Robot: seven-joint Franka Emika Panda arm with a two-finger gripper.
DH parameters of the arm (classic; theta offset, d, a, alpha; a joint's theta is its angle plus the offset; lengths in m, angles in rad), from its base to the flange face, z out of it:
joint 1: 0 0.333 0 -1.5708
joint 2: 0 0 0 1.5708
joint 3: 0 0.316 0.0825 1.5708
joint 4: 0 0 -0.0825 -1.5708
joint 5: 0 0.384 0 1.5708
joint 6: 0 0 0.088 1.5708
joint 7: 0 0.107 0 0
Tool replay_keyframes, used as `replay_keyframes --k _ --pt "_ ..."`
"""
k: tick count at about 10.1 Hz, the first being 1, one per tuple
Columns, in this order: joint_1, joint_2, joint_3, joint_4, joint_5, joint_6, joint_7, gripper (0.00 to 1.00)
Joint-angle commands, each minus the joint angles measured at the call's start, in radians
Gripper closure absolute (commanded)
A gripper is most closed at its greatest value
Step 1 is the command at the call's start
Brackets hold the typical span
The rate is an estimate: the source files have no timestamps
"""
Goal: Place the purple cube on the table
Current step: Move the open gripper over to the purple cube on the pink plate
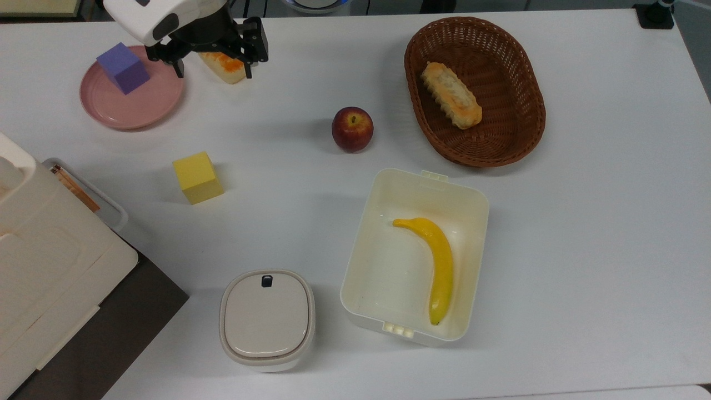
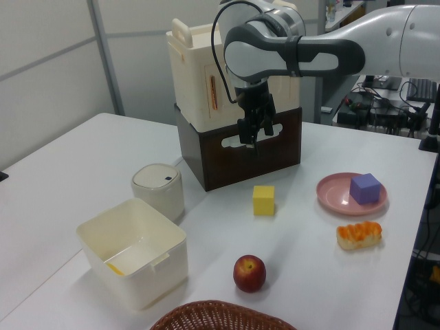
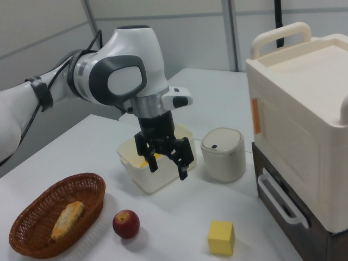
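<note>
The purple cube (image 1: pixel 123 68) (image 2: pixel 365 188) rests on the round pink plate (image 1: pixel 139 108) (image 2: pixel 335 190) at the top view's upper left. My gripper (image 1: pixel 214 71) (image 2: pixel 253 137) (image 3: pixel 167 168) hangs in the air well above the white table (image 1: pixel 583 222). It is open and holds nothing. In the top view it sits just right of the plate, over a small orange-topped bread (image 1: pixel 225 66). In the left view it is high and to the left of the cube, well apart from it.
A yellow cube (image 1: pixel 197 178) (image 3: pixel 221 237), an apple (image 1: pixel 352 129), a wicker basket (image 1: pixel 527 83) holding a bread, an open cream box (image 1: pixel 361 266) holding a banana, and a lidded pot (image 1: pixel 266 319) stand on the table. A large cream case on a brown base (image 2: pixel 206 89) is at the top view's lower left.
</note>
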Motion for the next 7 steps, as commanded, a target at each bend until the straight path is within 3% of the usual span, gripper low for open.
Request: replay_keyframes --k 1,3,7 --pt "-0.061 -0.026 -0.014 -0.015 0.009 -0.107 -0.071 0.0" --pt "-0.136 -0.026 -0.014 -0.021 0.004 -0.173 -0.226 0.0" --pt "-0.259 0.024 -0.014 -0.092 -0.077 -0.184 -0.333 0.0"
